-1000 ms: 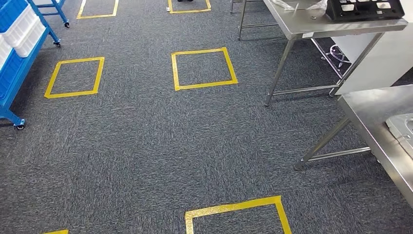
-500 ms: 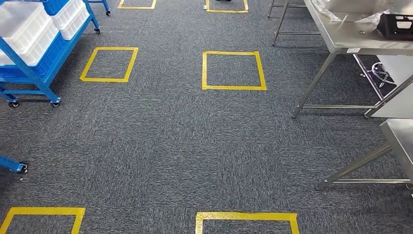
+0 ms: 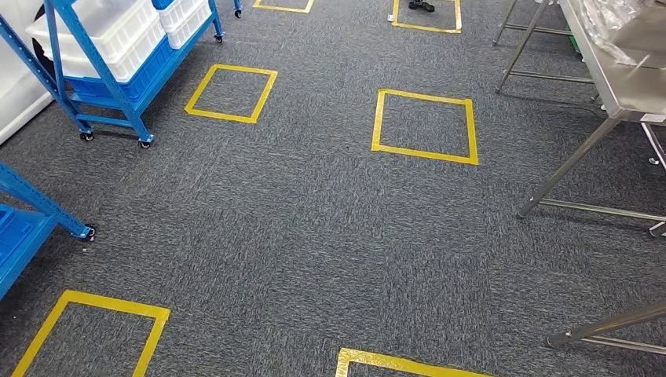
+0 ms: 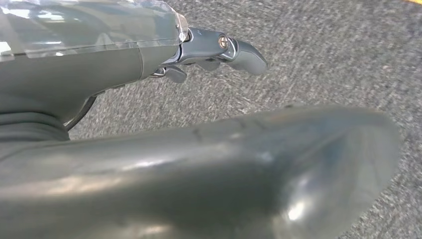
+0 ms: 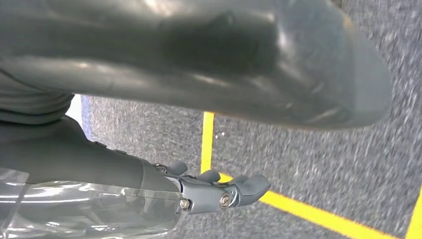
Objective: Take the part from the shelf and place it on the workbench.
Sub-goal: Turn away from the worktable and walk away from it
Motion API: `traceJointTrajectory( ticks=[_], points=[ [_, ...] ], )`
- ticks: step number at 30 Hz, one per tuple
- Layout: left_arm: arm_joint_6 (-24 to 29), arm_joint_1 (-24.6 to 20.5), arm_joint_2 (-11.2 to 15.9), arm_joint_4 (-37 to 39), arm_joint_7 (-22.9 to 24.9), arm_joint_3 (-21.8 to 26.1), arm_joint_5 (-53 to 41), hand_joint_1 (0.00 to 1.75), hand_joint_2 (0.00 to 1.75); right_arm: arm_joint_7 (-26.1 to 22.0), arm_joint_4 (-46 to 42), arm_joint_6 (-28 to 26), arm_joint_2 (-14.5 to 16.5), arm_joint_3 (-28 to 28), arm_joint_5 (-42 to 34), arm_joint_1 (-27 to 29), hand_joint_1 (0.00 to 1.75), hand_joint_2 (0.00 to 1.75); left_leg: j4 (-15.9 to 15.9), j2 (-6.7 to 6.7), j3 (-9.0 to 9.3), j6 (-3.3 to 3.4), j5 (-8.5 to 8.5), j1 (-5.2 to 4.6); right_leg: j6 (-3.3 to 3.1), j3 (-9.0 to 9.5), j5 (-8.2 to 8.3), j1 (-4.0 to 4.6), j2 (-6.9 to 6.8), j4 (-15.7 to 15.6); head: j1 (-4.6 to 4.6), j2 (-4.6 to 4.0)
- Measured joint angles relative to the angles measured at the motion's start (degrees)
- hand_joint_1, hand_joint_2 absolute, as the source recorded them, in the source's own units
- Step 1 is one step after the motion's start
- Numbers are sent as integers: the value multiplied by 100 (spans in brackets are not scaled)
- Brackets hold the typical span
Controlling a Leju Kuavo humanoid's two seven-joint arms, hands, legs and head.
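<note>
Head view: blue shelf with white bins far left, steel workbench far right, broad carpet between; part can't be made out. Left wrist: left hand empty, fingers loosely apart. Right wrist: right hand likewise empty.

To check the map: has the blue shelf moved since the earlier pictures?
No. The shelf keeps its place beside the yellow square; the whole view shifted, so the camera turned.

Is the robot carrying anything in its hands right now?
No. The left hand and the right hand both hang over the grey carpet, fingers apart, holding nothing.
</note>
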Motion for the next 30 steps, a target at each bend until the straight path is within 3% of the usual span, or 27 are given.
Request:
traceJointTrajectory(
  ticks=[2, 4, 5, 6, 7, 8, 10, 12, 14, 15, 17, 19, 21, 22, 23, 26, 28, 30],
  points=[
    [-14, -3, -1, 0, 30, -5, 3, 0, 0, -49, 2, 2, 11, 0, 15, -2, 0, 0, -27, -86, 2, 82, 20, -5, 16, -175, -266, -25, 243, 386, 8, 0],
    [-22, -14, -1, 0, 62, -10, 3, 0, 0, -87, 4, 3, 20, -1, 37, 21, 0, 0, -28, -186, -9, 127, 27, -35, -20, -582, -631, -6, 446, 1178, 12, 0],
    [-23, -18, 1, 0, 77, -12, 3, 0, 0, -101, 4, 3, 24, -2, 49, 35, 0, 0, -26, -250, -11, 142, 27, -55, -45, -773, -724, 11, 475, 1512, 13, 0],
    [-23, -19, 2, 0, 97, -13, 3, 0, 0, -113, 4, 3, 24, -5, 61, 46, 0, 0, -23, -321, -8, 153, 26, -76, -75, -884, -704, 31, 488, 1669, 13, 0],
    [-23, -19, 3, 0, 118, -14, 4, 0, 0, -119, 4, 5, 24, -9, 70, 53, 0, 0, -20, -396, -1, 159, 24, -94, -116, -892, -566, 55, 507, 1600, 12, 0],
    [-23, -18, 3, 0, 143, -14, 7, 0, 0, -124, 4, 9, 24, -13, 81, 56, 0, 0, -18, -476, 9, 160, 24, -106, -166, -797, -340, 83, 552, 1317, 13, 0],
    [-24, -22, 1, 0, 192, -14, 15, 0, 0, -126, 4, 16, 18, -23, 97, 61, 0, 0, -12, -619, 16, 151, 24, -118, -265, -499, 76, 137, 811, 539, 11, 0],
    [-24, -31, -3, 0, 230, -13, 33, 0, 0, -118, 3, 26, 12, -30, 118, 60, 0, 0, -12, -737, -5, 118, 34, -117, -303, -343, 213, 169, 973, 141, 11, 0],
    [-24, -25, 4, 0, 260, -11, 49, 0, 0, -103, 3, 41, 11, -31, 142, 51, 0, 0, -36, -855, -29, 58, 59, -116, -316, -324, 225, 167, 866, 99, 11, 0],
    [-24, -18, 12, 0, 273, -12, 52, 0, 0, -91, 3, 55, 11, -31, 154, 47, 0, 0, -18, -820, -42, 32, 44, -122, -336, -305, 243, 154, 792, 63, 10, 0],
    [-25, -20, 27, 1, 299, -13, 49, 0, 0, -64, 3, 95, 13, -31, 174, 48, 0, 0, 268, -541, -174, -16, -163, -144, -391, -272, 279, 124, 632, -16, -9, 0],
    [-25, -50, 29, 2, 322, -14, 36, 0, 0, -43, 3, 138, 11, -33, 182, 62, 0, 0, 977, -233, -496, -56, -572, -129, -425, -271, 281, 138, 469, -32, -26, 0],
    [-24, -70, 38, 2, 331, -16, 9, 0, 0, -45, 4, 196, 8, -40, 170, 58, 0, 0, 1538, -158, -739, -99, -782, -100, -427, -280, 272, 147, 302, -27, -25, 0],
    [-24, -72, 48, 2, 331, -19, -6, 0, 0, -60, 4, 227, 7, -44, 163, 48, 0, 0, 1522, -138, -707, -114, -723, -89, -422, -280, 267, 146, 226, -23, -25, 0],
    [-24, -73, 64, 2, 330, -23, -22, 0, 0, -86, 4, 255, 6, -46, 157, 34, 0, 0, 1271, -106, -554, -123, -571, -81, -411, -273, 259, 144, 156, -17, -26, 0],
    [-20, -106, 124, 2, 327, -36, -59, 0, 0, -191, 4, 308, 9, -49, 155, 1, 0, 0, 122, 176, 102, -68, -128, -102, -342, -235, 214, 161, -25, 20, -21, 0],
    [-19, -127, 165, 2, 324, -46, -76, 0, 0, -254, 4, 319, 14, -49, 158, -25, 0, 0, -99, 217, 201, 7, -85, -133, -286, -210, 192, 175, -119, 33, -12, 0],
    [-22, -124, 199, 2, 317, -60, -82, 0, 0, -308, 4, 325, 16, -49, 178, -66, 0, 0, -133, 102, 199, 73, -51, -121, -231, -182, 169, 161, -160, 43, -8, 0]
  ],
)
